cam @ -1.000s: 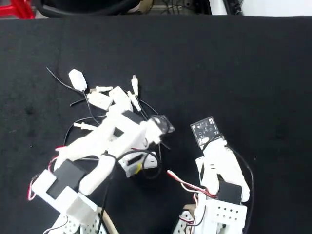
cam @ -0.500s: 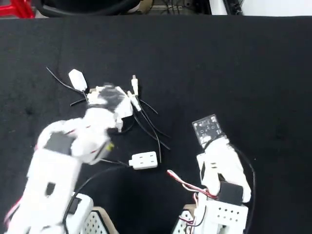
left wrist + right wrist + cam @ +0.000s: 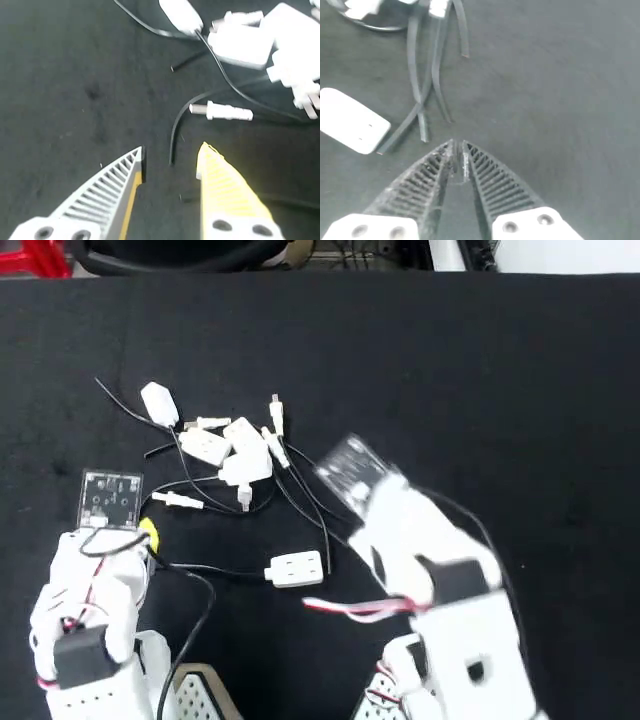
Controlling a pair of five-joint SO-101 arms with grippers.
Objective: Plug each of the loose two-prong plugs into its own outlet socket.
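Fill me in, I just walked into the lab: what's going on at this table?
Two robot arms sit at a black table with a tangle of white plugs and sockets on it. Nothing is held right now. The left tool is open and empty, above the table near a loose plug. The right tool is shut and empty, close to one outlet socket and some black cable ends.

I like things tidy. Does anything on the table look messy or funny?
Yes. The white plugs and sockets lie in a jumbled heap, with black wires crossing each other and ending in loose cut ends. One socket block lies apart from the heap. Nothing looks spilled.
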